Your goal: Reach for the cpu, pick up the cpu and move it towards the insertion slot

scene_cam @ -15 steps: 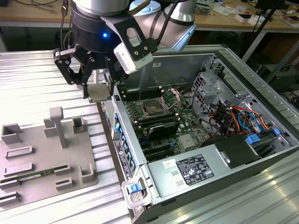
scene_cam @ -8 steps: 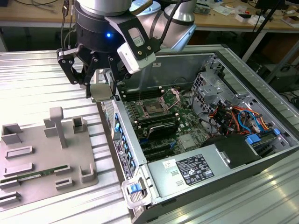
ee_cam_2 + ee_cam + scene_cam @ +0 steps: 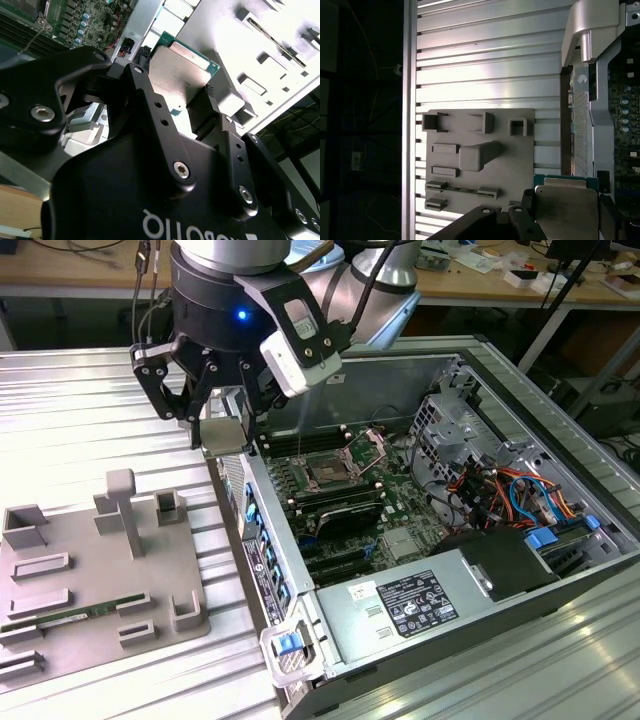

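The exterior view sits up high, angled down over the table (image 3: 80, 410), grey tray (image 3: 90, 580) and open computer case (image 3: 262, 550). The first wrist view looks straight down at that same tray (image 3: 515, 165). The second wrist view's jammed right behind the pincer (image 3: 175, 87); both wrist views catch the cpu (image 3: 180, 65) (image 3: 565, 212).

Silver arm (image 3: 385, 275), black gripper (image 3: 222, 432), blue light (image 3: 241, 314)
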You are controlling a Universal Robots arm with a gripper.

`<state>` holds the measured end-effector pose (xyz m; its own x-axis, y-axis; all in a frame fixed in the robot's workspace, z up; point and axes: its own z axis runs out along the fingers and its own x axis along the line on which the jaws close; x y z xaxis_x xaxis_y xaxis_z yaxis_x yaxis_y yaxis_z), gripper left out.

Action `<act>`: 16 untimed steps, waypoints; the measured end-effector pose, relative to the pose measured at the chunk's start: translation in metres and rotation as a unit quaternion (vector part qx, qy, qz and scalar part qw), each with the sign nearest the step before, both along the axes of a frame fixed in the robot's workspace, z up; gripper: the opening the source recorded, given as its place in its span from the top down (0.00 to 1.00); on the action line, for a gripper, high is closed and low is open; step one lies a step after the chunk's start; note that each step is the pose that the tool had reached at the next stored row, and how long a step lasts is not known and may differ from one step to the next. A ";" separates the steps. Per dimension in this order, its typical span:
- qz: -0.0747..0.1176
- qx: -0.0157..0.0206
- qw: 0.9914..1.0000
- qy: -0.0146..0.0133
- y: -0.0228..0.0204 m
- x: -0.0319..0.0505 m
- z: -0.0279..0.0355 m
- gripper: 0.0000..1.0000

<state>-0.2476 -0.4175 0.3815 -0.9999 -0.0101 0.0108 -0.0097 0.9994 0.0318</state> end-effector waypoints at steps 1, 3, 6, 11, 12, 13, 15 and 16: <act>0.000 0.000 1.000 0.000 0.0000 0.0009 0.0000 0.45; 0.000 0.000 1.000 0.000 0.0001 0.0024 0.0000 0.45; 0.000 0.000 1.000 0.000 0.0002 0.0045 0.0000 0.45; 0.000 0.000 1.000 0.000 0.0005 0.0093 0.0000 0.45; 0.000 0.000 1.000 0.000 0.0006 0.0108 0.0000 0.45; 0.000 0.000 1.000 0.000 0.0006 0.0119 0.0000 0.45; 0.000 0.000 1.000 0.000 0.0007 0.0135 0.0000 0.45; 0.000 0.000 1.000 0.000 0.0007 0.0143 0.0000 0.45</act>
<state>-0.2333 -0.4168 0.3815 -0.9999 -0.0100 0.0108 -0.0097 0.9994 0.0318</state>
